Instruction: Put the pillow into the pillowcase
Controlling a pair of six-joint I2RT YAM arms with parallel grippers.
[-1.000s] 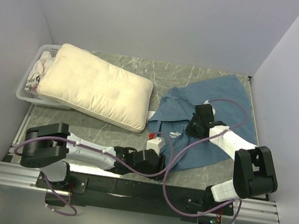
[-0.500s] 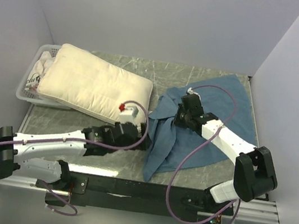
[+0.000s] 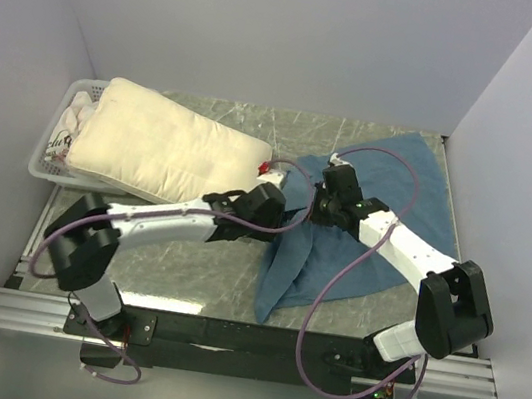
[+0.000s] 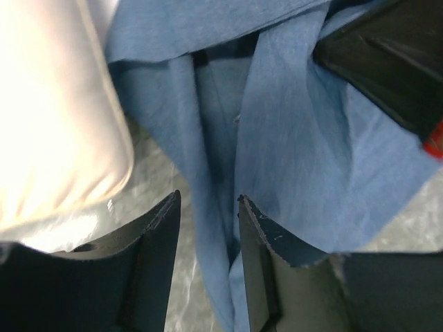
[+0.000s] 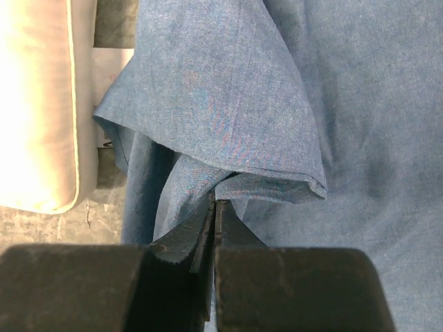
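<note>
Pillow (image 3: 167,154) lies at left rear of the counter (image 3: 184,268), its left end propped on a white basket (image 3: 49,153); wholly outside the case. Pillowcase (image 3: 401,180) sprawls rumpled on the right side, its left edge bunched beside the pillow's right end. Right claw (image 5: 214,207) clenched on a raised fold of the pillowcase. Left claw (image 4: 208,204) at the same bunched edge, jaws partly apart with a blue fold running between them; whether it pinches the cloth, cannot tell.

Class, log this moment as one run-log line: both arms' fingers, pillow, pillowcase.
left fingers open over pillowcase fold | right fingers shut on pillowcase fold | pillow outside it, partly on basket | insertion not started
</note>
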